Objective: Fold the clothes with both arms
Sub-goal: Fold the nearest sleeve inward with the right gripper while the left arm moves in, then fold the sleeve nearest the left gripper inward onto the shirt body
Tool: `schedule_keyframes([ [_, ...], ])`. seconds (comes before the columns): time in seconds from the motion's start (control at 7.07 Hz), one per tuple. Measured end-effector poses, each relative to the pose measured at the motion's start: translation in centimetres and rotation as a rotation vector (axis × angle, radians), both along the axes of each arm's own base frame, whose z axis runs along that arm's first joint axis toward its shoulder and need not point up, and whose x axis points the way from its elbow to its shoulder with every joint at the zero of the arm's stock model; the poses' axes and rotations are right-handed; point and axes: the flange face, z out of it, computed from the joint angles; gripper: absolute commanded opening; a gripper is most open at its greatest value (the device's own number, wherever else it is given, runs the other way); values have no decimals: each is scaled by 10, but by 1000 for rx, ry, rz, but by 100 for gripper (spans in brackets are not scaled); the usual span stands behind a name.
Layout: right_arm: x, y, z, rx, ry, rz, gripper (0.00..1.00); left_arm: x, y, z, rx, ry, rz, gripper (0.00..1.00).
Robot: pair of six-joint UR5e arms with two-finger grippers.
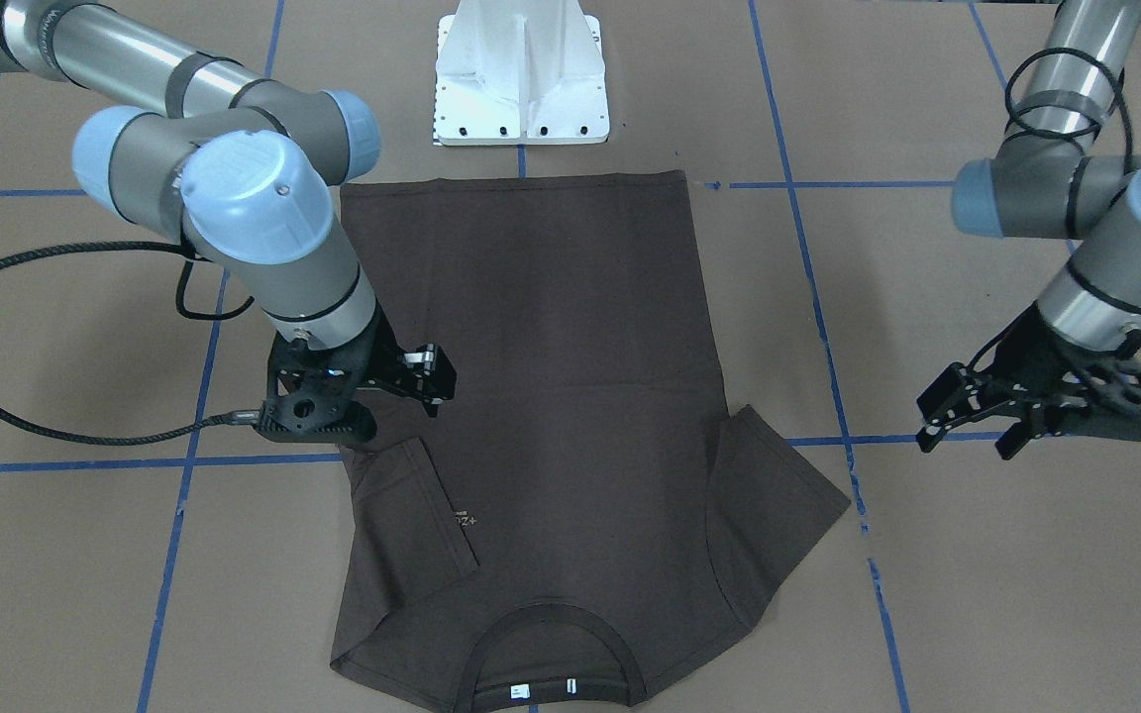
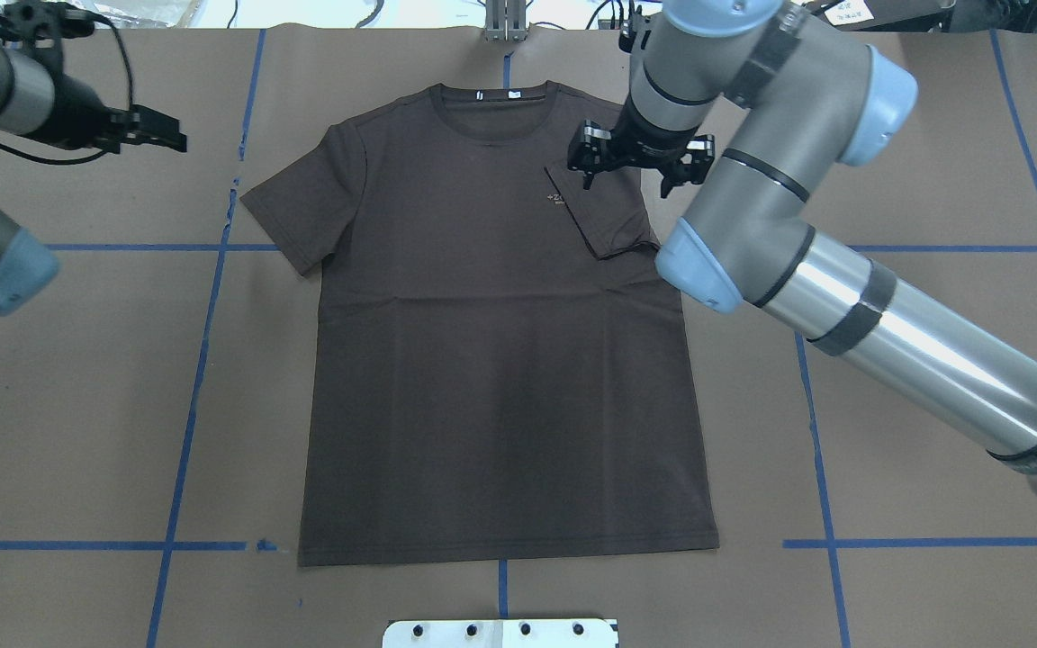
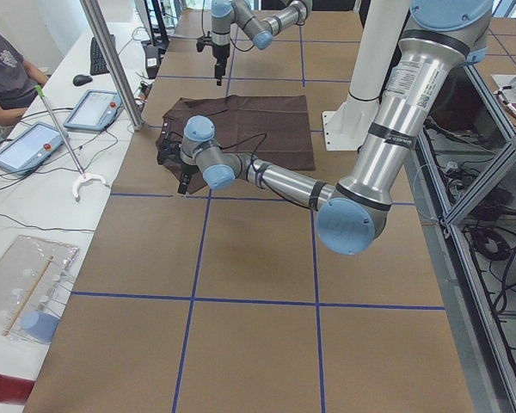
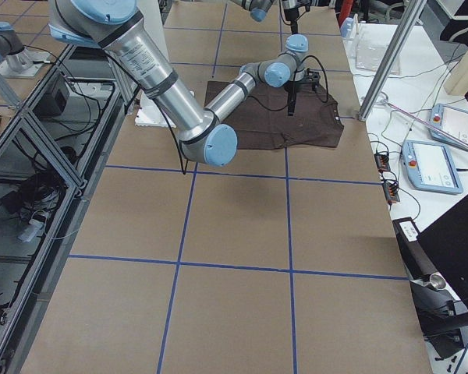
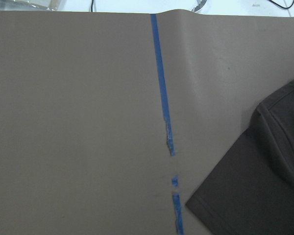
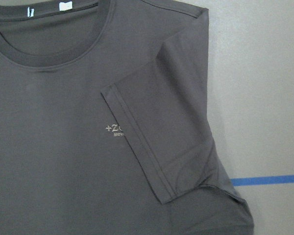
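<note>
A: Item one, right end effector [image 2: 626, 173]?
B: Fingers spread, holding nothing. It hangs over the T-shirt's [image 2: 500, 360] right shoulder, just above the right sleeve [image 2: 604, 211].

A: Condition of that sleeve?
B: Turned inward, lying on the chest. Its hem covers part of the pale logo [image 2: 557, 198]. One sleeve fold entered as done.

A: Item two, left end effector [image 1: 967, 421]?
B: Fingers spread, empty. It hangs over bare worktop [image 2: 888, 378], beside the left sleeve [image 2: 289, 216] and clear of it. The left wrist view shows much of that sleeve at its lower right.

A: Left sleeve?
B: Flat, pointing outward, not yet folded.

A: Garment as a whole?
B: Front up, spread flat in the middle of the worktop. The collar [image 2: 491, 117] is on the far side from the robot and the hem lies nearest the white pedestal [image 1: 521, 74]. The body is at full length, with a faint crease across it.

A: Progress, as judged?
B: Early stage. Outstanding are the left sleeve turned in, probably both sides brought inward, then the hem carried up toward the collar. The lengthwise fold likely needs both arms together.
</note>
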Motion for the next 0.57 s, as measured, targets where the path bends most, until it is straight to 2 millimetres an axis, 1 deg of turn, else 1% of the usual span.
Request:
schedule_keyframes([
  [0.14,9,7,11,8,7,-10,100,26,-7,-2,-3,-15,-33,100],
  [0.28,13,10,19,15,12,-17,100,50,-7,-2,-7,-29,-64,100],
  [0.57,14,10,26,23,20,-22,100,96,-1,11,-42,-11,-131,100],
])
